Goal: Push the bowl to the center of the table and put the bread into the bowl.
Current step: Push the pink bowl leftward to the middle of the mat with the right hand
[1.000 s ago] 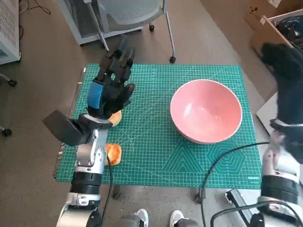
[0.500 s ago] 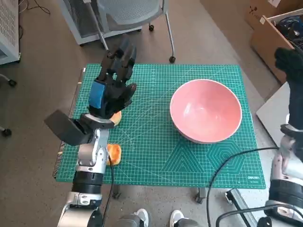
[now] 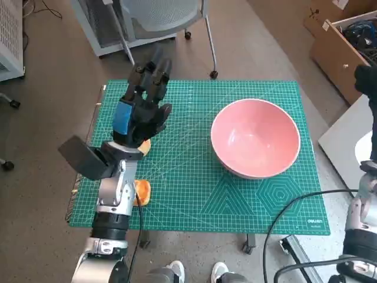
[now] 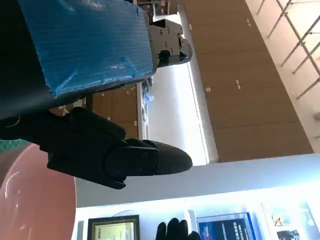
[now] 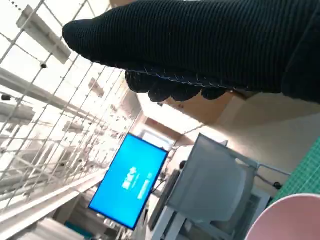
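Observation:
The pink bowl (image 3: 255,138) stands on the right half of the green mat (image 3: 194,194). Its rim also shows in the left wrist view (image 4: 30,200) and the right wrist view (image 5: 290,220). A golden bread piece (image 3: 144,147) peeks out from under my left hand (image 3: 141,112), which hovers over the mat's left side with fingers stretched out and apart, holding nothing. A second orange piece (image 3: 142,191) lies beside my left forearm near the front edge. My gloved right hand (image 3: 368,79) is off the table at the far right, holding nothing.
An office chair (image 3: 159,17) stands behind the table. A cardboard box (image 3: 341,41) sits on the floor at the back right. A black cable (image 3: 277,218) loops over the mat's front right corner. A person's shoes (image 3: 197,272) show below the front edge.
My right arm has drawn back to the right, away from the bowl and nearly out of the head view. The left hand has barely moved. The bowl stays put.

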